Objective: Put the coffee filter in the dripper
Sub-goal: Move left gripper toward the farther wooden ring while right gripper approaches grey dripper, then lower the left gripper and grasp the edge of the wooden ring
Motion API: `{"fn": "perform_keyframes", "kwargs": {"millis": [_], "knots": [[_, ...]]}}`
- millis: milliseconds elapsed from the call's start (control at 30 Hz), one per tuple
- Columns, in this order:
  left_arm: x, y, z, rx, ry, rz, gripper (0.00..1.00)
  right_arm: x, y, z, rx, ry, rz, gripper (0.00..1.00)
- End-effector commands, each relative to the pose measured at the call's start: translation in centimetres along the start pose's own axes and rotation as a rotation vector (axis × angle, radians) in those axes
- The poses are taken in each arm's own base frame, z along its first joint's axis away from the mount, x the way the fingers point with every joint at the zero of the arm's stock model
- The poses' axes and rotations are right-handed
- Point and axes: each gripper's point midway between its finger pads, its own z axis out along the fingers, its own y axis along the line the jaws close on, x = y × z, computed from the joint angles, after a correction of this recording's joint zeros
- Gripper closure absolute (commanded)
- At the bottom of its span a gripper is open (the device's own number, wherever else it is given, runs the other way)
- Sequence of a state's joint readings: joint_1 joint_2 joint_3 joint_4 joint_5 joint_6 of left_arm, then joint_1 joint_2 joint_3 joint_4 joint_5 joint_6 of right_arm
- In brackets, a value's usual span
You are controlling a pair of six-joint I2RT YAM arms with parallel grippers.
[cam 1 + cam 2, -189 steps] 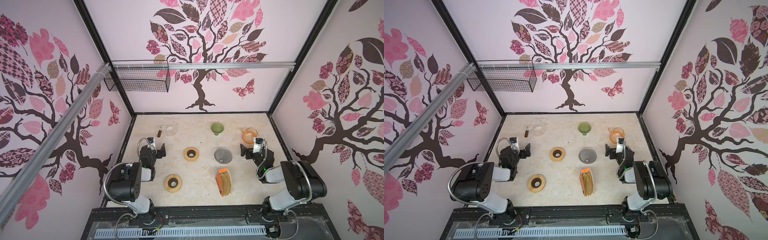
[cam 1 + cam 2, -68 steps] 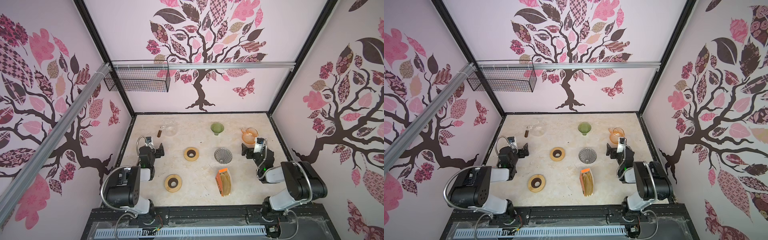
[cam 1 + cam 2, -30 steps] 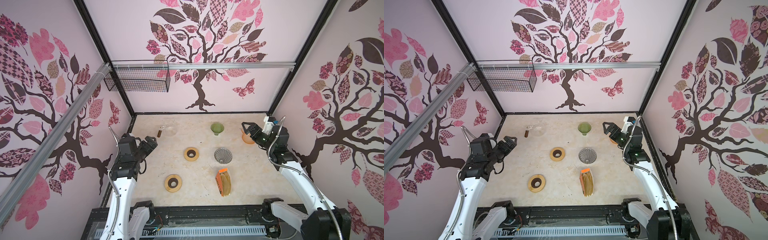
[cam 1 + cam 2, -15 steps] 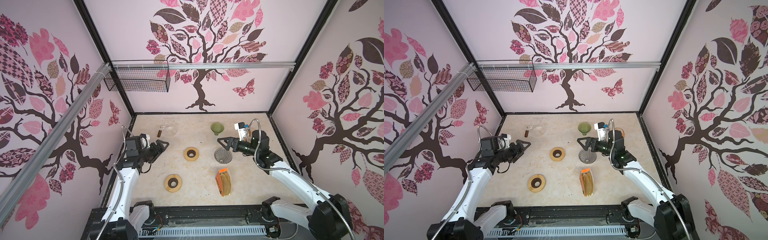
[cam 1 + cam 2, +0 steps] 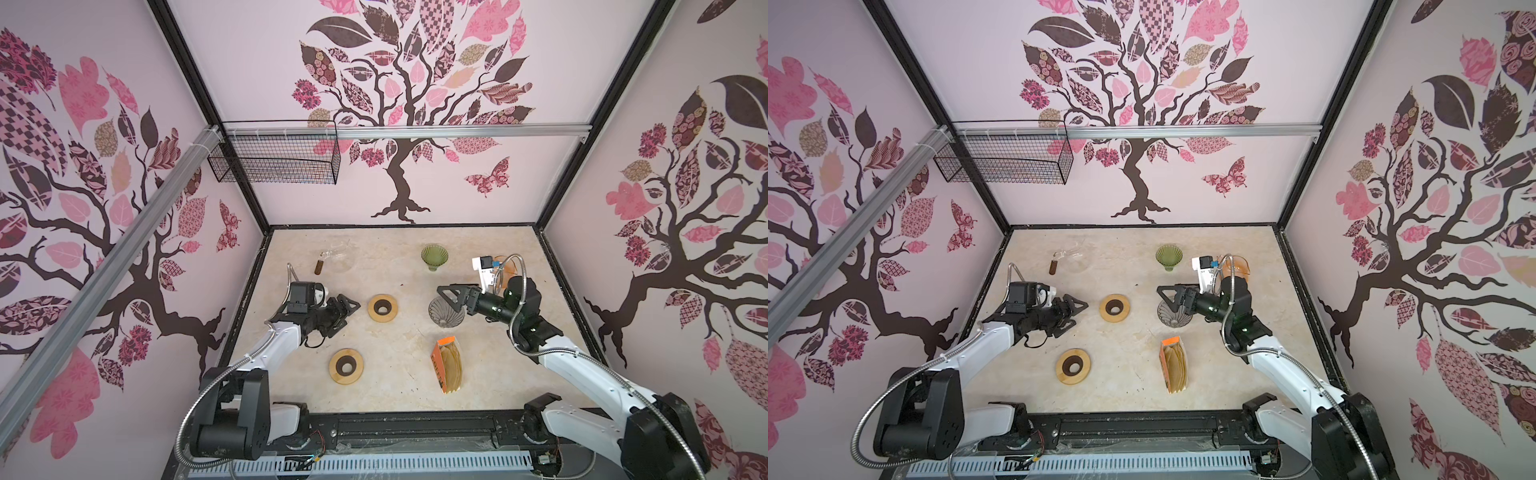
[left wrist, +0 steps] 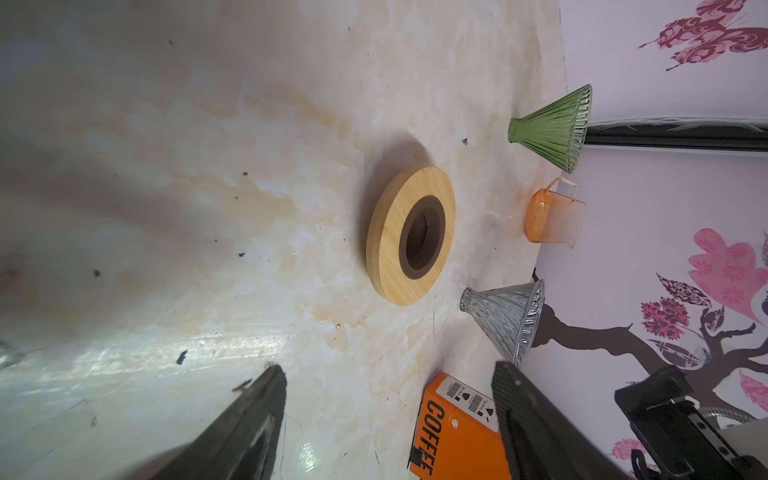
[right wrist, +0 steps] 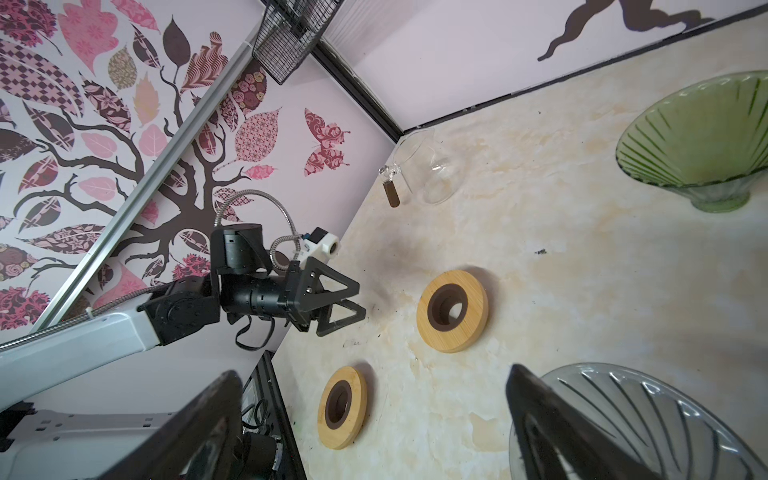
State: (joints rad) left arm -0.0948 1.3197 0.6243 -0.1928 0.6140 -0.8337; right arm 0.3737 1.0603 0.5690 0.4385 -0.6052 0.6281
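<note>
Marble table [image 5: 409,334], bare stretch beside grey dripper [image 5: 446,312]

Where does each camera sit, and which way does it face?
Both top views: high at the front, looking down on the table; left arm and right arm show whole.
Left wrist: on the left arm, looking past the left fingers at a wooden ring, green dripper, grey dripper.
Right wrist: on the right arm, looking past the right fingers toward the left arm.
Shared: both wrist views show that ring and both drippers.

Right hand [image 5: 443,293] hangs at grey dripper [image 5: 444,319] rim.
</note>
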Motion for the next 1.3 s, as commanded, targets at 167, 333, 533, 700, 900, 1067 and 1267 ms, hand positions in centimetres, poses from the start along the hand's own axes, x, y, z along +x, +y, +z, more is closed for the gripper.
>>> {"fn": "perform_keyframes", "kwargs": {"millis": [167, 333, 533, 700, 900, 1067, 1267], "knots": [[-0.7, -1.2, 3.7, 0.119, -0.035, -0.019, 0.29, -1.2, 1.2, -0.3, -0.020, -0.059, -0.047, 0.00], [-0.4, -0.7, 5.5, 0.117, -0.012, -0.032, 0.35, -1.3, 1.2, -0.4, -0.016, -0.066, -0.053, 0.00], [-0.3, -0.1, 6.8, 0.106, -0.003, -0.046, 0.38, -1.2, 1.0, -0.4, -0.007, -0.066, -0.049, 0.00], [-0.5, -0.3, 7.6, 0.134, -0.024, -0.079, 0.40, -1.2, 0.8, -0.4, -0.003, -0.067, -0.050, 0.00], [-0.8, -0.2, 8.3, 0.157, -0.030, -0.108, 0.42, -1.1, 0.8, -0.4, -0.003, -0.065, -0.049, 0.00], [-0.8, -0.3, 8.6, 0.183, -0.037, -0.121, 0.43, -1.0, 0.7, -0.4, 0.001, -0.064, -0.050, 0.00], [-0.9, -0.7, 8.9, 0.209, -0.037, -0.134, 0.45, -1.0, 0.7, -0.3, 0.001, -0.063, -0.054, 0.00]]}}
